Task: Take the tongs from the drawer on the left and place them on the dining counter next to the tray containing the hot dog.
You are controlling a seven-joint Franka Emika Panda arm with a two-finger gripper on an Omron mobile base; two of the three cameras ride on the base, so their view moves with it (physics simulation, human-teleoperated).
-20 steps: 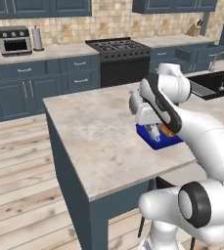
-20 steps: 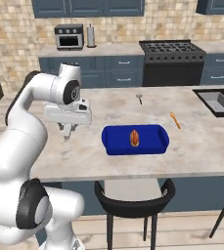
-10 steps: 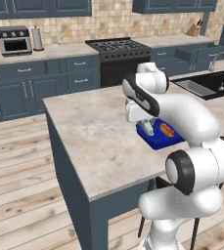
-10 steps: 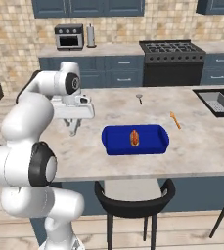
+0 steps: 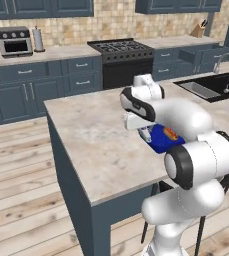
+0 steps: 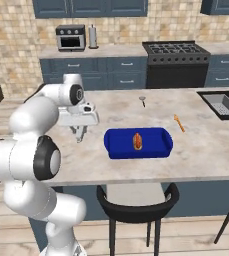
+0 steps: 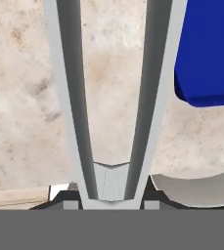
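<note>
I see the worktop [image 6: 196, 150], a long slab of beige veined marble on a dark blue base, with a sink [image 6: 225, 104] sunk in at its far right. On it lies the tray [image 6: 117, 141], a flat royal-blue rectangle with rounded corners, holding a hot dog [image 6: 137, 141]. My pincer [image 6: 79, 134] hangs point-down just left of the tray, pinching the tongs [image 7: 112, 97]: thin silvery metal, V-shaped, the two arms meeting at the hinge between my fingertips in the hand view, the tray's blue corner beside them. A small orange piece [image 6: 179, 123] and a little metal utensil [image 6: 143, 100] lie further along. Since a second ago, the arm has swung the tongs nearer the tray.
</note>
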